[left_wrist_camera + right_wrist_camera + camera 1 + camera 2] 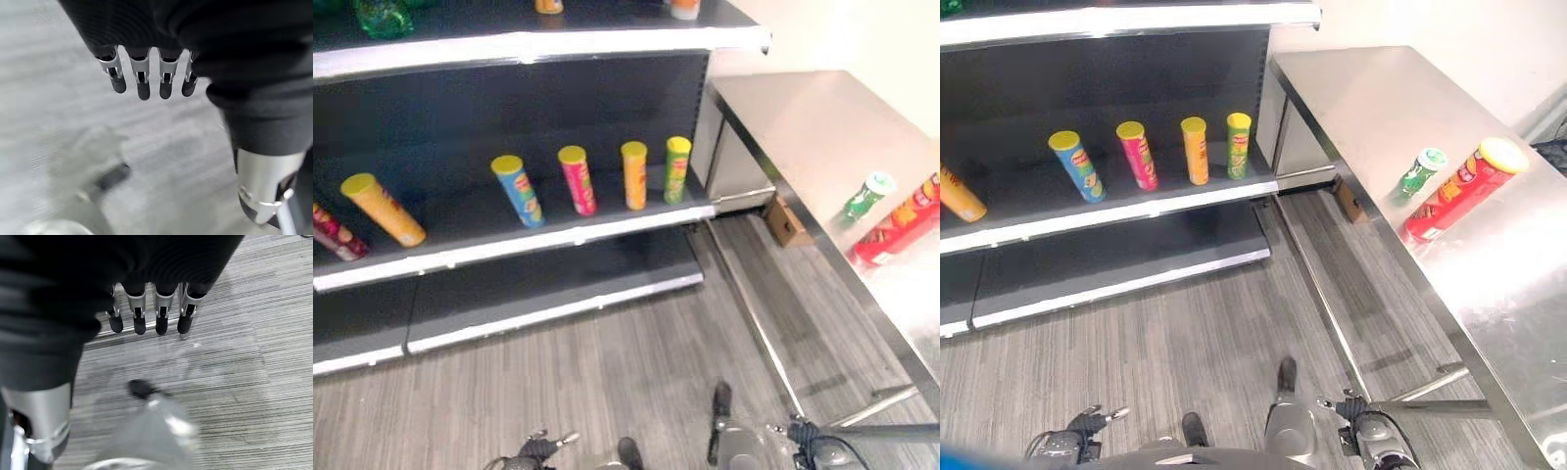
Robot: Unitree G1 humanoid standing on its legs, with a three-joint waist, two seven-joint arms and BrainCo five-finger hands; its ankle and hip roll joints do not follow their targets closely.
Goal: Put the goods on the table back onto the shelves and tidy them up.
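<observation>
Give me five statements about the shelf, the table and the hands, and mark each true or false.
1. A red can lies on its side on the table. True.
2. A green bottle stands on the floor. False: it is on the table, beside the red can.
3. The left hand holds a can. False: its fingers hang straight over the floor, holding nothing.
4. The blue can, pink can, orange can and green can stand in a row on the middle shelf. True.
5. The right hand grips the bottle. False: it hangs open above the floor.
</observation>
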